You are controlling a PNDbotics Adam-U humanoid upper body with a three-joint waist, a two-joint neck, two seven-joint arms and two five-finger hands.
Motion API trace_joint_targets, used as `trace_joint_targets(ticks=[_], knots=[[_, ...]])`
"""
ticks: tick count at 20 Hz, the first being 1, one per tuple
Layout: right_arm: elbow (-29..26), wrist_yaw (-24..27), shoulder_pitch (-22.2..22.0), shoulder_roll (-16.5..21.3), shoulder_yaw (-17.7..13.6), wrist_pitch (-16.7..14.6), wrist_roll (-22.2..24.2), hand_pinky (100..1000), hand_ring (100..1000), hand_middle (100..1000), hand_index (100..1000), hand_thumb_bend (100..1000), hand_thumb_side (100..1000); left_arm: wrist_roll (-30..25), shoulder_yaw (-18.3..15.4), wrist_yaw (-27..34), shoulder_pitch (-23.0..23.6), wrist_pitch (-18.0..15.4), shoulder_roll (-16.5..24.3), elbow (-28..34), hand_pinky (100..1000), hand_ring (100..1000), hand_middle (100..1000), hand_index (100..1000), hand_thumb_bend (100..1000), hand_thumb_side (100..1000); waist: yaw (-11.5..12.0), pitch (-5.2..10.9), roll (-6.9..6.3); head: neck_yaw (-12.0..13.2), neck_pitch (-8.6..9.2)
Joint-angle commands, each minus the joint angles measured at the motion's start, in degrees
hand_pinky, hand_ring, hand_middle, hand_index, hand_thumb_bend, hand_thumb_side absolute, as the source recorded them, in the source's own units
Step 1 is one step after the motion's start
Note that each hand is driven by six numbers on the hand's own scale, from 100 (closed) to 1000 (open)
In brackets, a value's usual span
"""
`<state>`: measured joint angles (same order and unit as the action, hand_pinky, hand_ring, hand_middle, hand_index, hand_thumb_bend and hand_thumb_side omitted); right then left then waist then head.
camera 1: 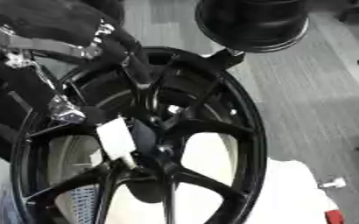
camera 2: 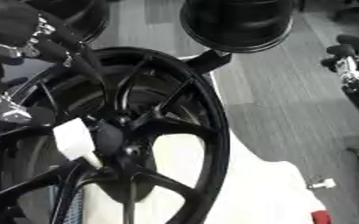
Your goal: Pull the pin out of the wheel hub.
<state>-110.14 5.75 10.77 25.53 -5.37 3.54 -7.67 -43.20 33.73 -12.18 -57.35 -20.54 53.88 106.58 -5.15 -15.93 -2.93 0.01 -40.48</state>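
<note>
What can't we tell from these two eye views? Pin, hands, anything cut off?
- Pin: none clearly identifiable at the wheel hub; a white block sits beside it, its nature unclear.
- Left hand: in the left eye view its fingers blur into the dark spokes, so its grip is unreadable.
- Right hand: cut off by the right eye view's right edge.
- Wheel: its lower part is cut off by the bottom edge.
- Second rim: cropped by the top edge.

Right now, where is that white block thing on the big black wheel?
The white block sits just left of the wheel hub, in the lower left of the left eye view, with the left hand above it.
</note>
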Motion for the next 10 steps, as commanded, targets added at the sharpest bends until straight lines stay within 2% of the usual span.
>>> trace_joint_targets(ticks=[1, 7, 10], knots=[[-0.62, 0.28, 0.59, 1.55, -0.24, -0.02, 0.07, 803, 703, 699, 812, 100, 556, -8.77, 0.59, 0.25, -0.26, -9.16, 1.86, 0.18, 880, 840, 808, 883, 280, 167, -0.07, 0.83, 0.11, -0.04, 0.93], [-0.61, 0.44, 0.63, 1.46, -0.17, 0.11, 0.09, 803, 703, 699, 812, 100, 558, -8.77, 2.41, 2.25, 0.35, -8.12, 2.17, 0.53, 873, 838, 807, 880, 232, 163, -0.1, 0.52, -0.03, -0.07, 1.06], [-0.62, 0.54, 0.62, 1.46, -0.19, 0.2, -0.01, 803, 703, 698, 812, 100, 559, -8.77, 3.11, 3.01, 0.71, -7.42, 2.51, 0.62, 871, 840, 808, 882, 205, 198, -0.05, 0.4, -0.15, -0.05, 1.09]])
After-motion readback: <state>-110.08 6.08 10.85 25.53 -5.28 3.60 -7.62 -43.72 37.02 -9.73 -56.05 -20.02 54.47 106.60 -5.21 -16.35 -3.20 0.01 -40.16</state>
